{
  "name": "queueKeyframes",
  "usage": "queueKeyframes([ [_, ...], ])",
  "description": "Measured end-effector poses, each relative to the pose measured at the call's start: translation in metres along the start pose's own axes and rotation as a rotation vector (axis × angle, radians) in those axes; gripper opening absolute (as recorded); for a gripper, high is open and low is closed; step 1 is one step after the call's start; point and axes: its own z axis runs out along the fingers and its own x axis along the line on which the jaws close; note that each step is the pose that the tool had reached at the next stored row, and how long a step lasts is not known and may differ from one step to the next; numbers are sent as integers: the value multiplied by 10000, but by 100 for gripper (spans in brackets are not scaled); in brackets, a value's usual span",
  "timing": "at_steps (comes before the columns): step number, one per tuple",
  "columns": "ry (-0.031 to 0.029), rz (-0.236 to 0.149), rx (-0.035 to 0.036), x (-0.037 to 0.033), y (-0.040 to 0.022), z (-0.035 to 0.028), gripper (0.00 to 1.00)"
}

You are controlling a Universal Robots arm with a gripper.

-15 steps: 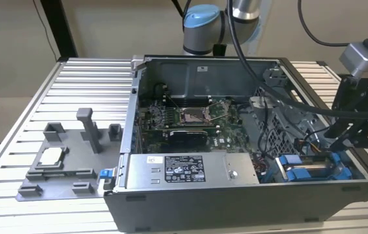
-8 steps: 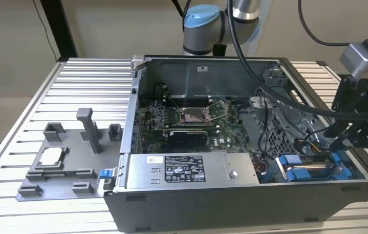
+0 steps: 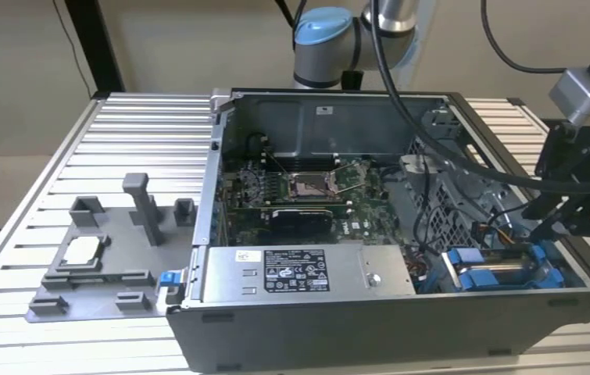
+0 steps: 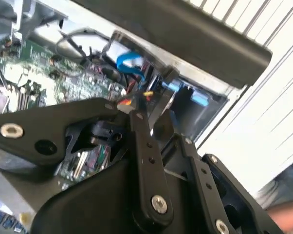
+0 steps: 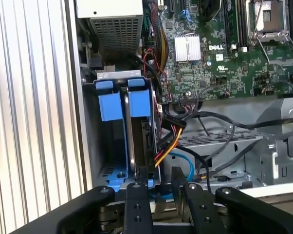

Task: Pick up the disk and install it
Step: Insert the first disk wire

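The exterior view looked down from above onto the whole open computer case [image 3: 399, 328]; both wrist views sat close, sharing its drive bay [image 5: 122, 97].

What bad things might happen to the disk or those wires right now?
1. In the first wrist view, the disk stands on edge in the blue drive bay with the gripper at its end. A tilted disk might jam.
2. A yellow, orange and black cable bundle lies right against the disk, so it might get pinched or tugged.
3. The blue cable loops close to the fingers and might snag.
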Motion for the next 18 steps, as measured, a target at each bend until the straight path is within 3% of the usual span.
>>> queueKeyframes([
  [4, -161, -7, -17, -19, -175, -15, 100],
  [6, -285, -5, -29, -22, -207, -16, 100],
  [10, -306, 146, -84, 20, -211, -17, 100],
  [18, -350, 897, -89, 34, -215, 30, 100],
])
